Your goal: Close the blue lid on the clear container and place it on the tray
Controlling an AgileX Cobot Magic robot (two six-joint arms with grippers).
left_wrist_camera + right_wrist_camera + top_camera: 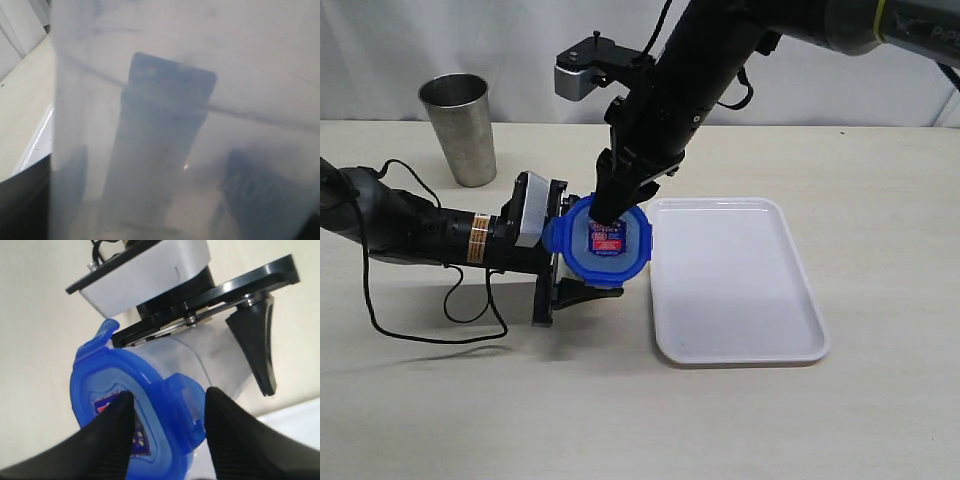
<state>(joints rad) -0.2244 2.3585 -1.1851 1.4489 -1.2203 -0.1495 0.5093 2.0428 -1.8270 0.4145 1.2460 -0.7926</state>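
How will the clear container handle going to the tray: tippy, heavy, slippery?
Likely tippy: the clear container looks narrow under the wider blue lid. Probably light: nothing shows through its translucent wall. Smooth plastic may slip in the left gripper gripping its side.

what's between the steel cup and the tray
The left gripper holding the clear container, blue lid on top, as the exterior view shows.

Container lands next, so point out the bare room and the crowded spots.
The tray is bare all over, as is the table nearest the camera. Crowded: beside the tray, around the blue lid and the clear container.
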